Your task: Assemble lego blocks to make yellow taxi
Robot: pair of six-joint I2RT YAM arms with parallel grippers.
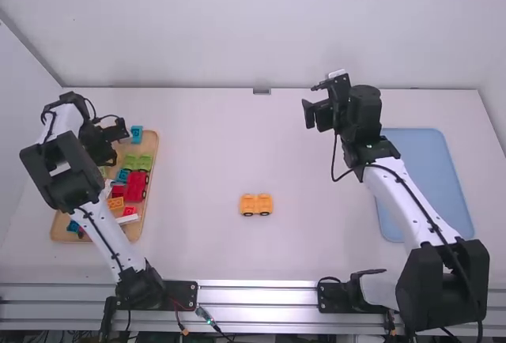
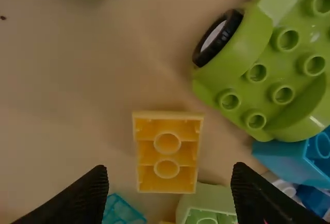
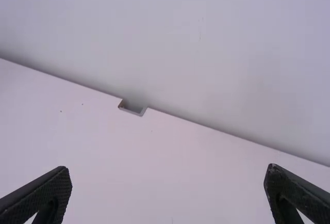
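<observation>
tray [image 2: 77, 69]: matt wood | green wheeled base [image 2: 268, 77]: glossy plastic | yellow brick [image 2: 167, 155]: smooth plastic | rail [image 1: 253, 289]: metal

A yellow-orange toy car base [image 1: 256, 205] stands on its wheels on the white surface [image 1: 316, 248], two black wheels showing along its near side. A yellow brick [image 2: 167, 153] lies upside down in the wooden tray [image 2: 67, 79], its hollow underside showing two round tubes. Another orange-yellow brick [image 1: 116, 203] lies among the tray's blocks.
</observation>
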